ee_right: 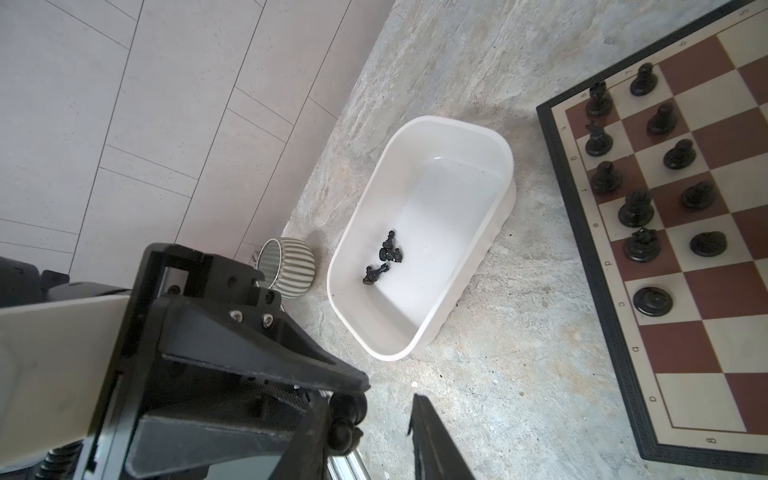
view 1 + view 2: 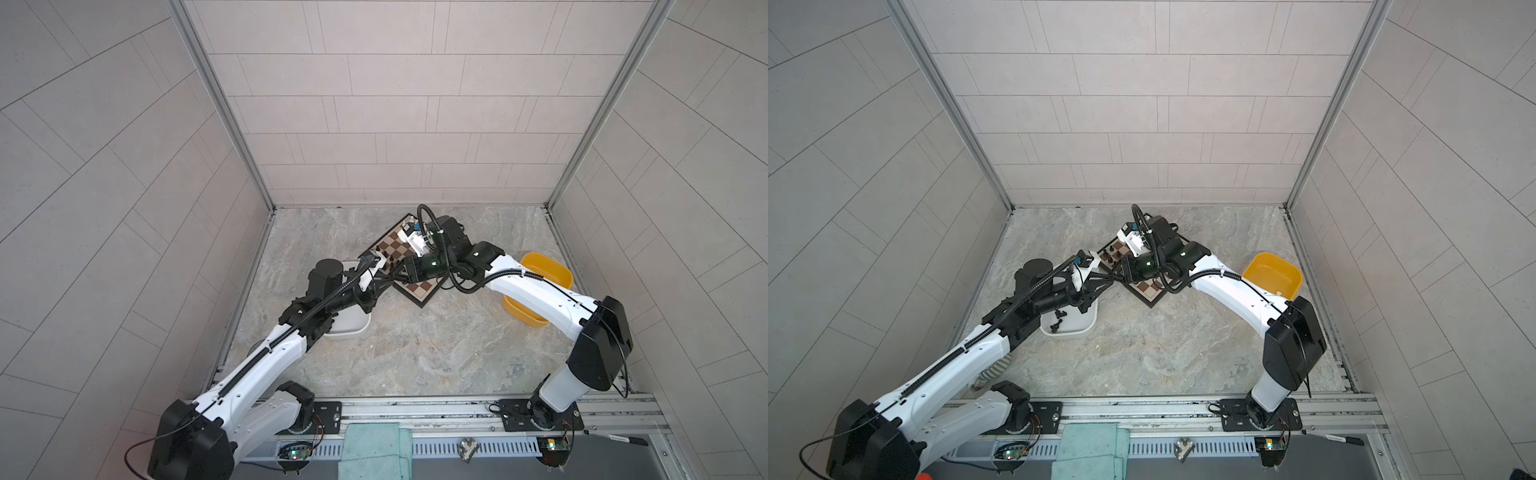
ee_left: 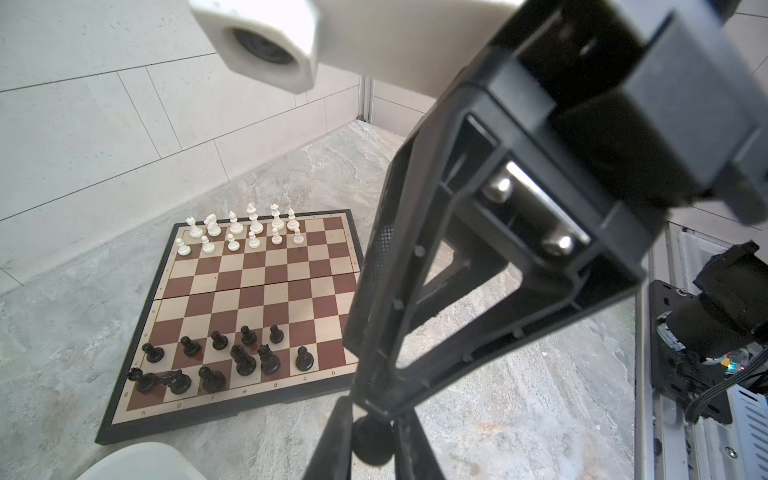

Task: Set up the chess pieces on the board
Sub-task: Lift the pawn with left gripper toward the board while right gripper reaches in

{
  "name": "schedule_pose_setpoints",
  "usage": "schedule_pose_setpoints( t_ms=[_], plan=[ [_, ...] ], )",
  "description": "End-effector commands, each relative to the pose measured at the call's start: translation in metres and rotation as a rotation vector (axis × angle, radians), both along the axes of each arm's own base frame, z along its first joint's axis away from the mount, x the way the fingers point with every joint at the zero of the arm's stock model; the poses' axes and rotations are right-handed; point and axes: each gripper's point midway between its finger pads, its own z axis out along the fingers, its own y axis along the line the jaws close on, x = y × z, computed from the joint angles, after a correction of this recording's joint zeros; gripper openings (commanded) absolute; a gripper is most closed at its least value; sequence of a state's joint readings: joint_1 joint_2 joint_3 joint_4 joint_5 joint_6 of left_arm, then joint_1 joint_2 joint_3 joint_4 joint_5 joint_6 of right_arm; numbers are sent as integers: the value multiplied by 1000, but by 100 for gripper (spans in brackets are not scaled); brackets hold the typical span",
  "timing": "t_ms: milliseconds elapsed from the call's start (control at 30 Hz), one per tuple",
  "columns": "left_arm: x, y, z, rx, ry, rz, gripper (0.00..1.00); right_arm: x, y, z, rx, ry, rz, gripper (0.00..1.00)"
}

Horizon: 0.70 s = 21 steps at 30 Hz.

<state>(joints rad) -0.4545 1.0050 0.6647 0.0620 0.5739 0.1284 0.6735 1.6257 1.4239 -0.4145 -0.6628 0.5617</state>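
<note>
On table (image 2: 415, 353), board (image 3: 257, 291) sits diamond-wise, between white tub (image 1: 500, 195) and yellow tub (image 2: 548, 270). Only the left wrist view shows white men (image 3: 249, 228) ranked at the far end; the right arm hides them in both top views. Near end has black men (image 1: 648, 187). Between white tub and board, left gripper (image 3: 373, 424) clamps a black piece (image 3: 371, 446), type unclear. Around it, right gripper (image 1: 374, 419) is half-closed: piece against one finger, gap to the other. Right wrist view shows spare blacks (image 1: 384, 257) lying in white tub.

Left end effector (image 3: 371, 451) grips a black piece (image 3: 370, 436) near the board (image 3: 266, 299).
</note>
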Motion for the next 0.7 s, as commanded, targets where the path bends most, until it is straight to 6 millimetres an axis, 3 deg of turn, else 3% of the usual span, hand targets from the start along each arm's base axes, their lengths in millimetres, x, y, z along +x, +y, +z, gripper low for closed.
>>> schedule_pose_setpoints(
  t_ms=[0,400,667],
  plan=[
    [0,-4,15,-23,-66,-20,14,-4,5,-4,-3,25,15,30],
    [9,5,20,-18,-107,61,13,-15,12,-26,75,173,-2,0],
    [16,10,15,6,-90,102,15,-1,13,-27,82,172,-34,0]
  ],
)
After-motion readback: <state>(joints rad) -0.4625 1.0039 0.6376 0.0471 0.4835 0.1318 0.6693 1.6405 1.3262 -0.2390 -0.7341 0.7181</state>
